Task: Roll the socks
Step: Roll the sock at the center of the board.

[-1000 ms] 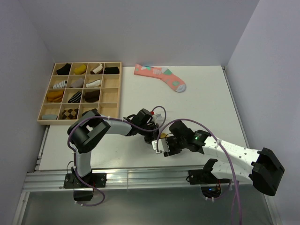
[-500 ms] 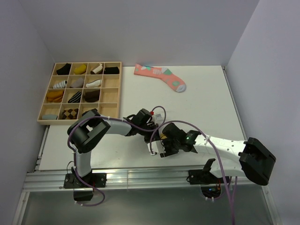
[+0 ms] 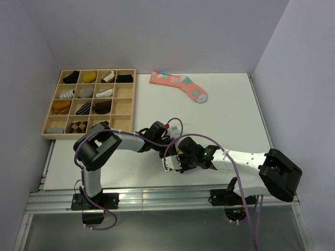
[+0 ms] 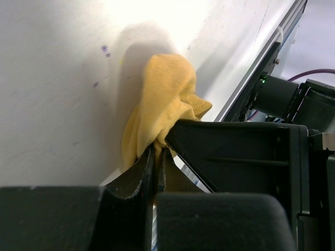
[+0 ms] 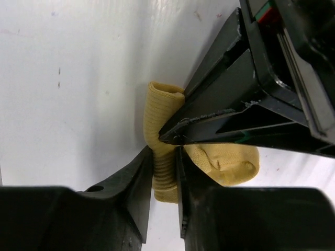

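While both my jaws pinch the mustard sock (image 4: 162,89) on the table (image 3: 235,104) near its front edge | left gripper (image 4: 156,154): clamped tight on bunched fabric | right gripper (image 5: 163,151): closed around the ribbed cuff (image 5: 165,183) | next, I judge: anchor left, wrap cuff snugly, no tugging.

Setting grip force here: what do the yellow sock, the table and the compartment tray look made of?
Sock: soft knitted fabric, matte; ribbed cuff and fine knit texture show. Table: smooth white board, perhaps laminate or paint; slight sheen, small scuffs. Tray: pale wood, possibly plywood, matte; thin light-tan dividers.
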Robot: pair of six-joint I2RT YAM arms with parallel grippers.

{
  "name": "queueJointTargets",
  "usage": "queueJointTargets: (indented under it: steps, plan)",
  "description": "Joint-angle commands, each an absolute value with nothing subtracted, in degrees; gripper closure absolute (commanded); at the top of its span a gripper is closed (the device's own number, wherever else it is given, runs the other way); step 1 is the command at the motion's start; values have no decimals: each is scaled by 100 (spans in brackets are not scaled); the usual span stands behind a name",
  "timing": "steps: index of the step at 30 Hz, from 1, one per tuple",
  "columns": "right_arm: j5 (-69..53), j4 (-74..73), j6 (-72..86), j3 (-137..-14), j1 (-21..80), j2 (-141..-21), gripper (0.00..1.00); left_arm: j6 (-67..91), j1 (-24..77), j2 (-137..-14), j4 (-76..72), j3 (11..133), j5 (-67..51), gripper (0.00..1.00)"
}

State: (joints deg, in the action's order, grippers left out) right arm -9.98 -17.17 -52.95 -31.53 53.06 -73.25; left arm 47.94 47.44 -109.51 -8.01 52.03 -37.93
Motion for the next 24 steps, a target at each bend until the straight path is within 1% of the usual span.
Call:
queueJointTargets:
  steps: [1, 3, 4, 6, 9, 12, 13, 16, 20, 24]
  plan:
    - [-869, -1793, -5116, -3120, 5274, -7594, 78, 4666, 4658, -11093, 63, 4650, -3059, 92]
    - [-1027, -1950, -5071, -3181, 5186, -7611, 84, 4955, 4623, -10978, -182, 4545, -2980, 90]
    - [-1124, -2012, -5063, -3269, 5125, -7611, 85, 5079, 4614, -10847, -298, 4413, -2945, 87]
    - [-1501, -2267, -5062, -3479, 4880, -7655, 86, 5403, 4597, -10627, -728, 4185, -2892, 86]
    - [-2143, -2846, -5115, -3804, 4484, -7917, 86, 5738, 4597, -10433, -1097, 4043, -2751, 79]
    - [-2785, -3514, -5247, -4323, 4228, -8295, 87, 6010, 4606, -10249, -1501, 3859, -2593, 77]
    - [-2891, -3646, -5334, -4533, 4080, -8384, 87, 6073, 4605, -10170, -1616, 3754, -2575, 74]
    - [-3225, -4164, -5466, -4895, 3824, -8753, 88, 6222, 4623, -10029, -1915, 3586, -2373, 70]
    - [-3550, -4675, -5633, -5334, 3586, -9271, 89, 6328, 4693, -9800, -2161, 3393, -1970, 68]
    - [-3797, -5299, -5765, -6027, 3358, -10159, 90, 6425, 4755, -9423, -2276, 3191, -1363, 65]
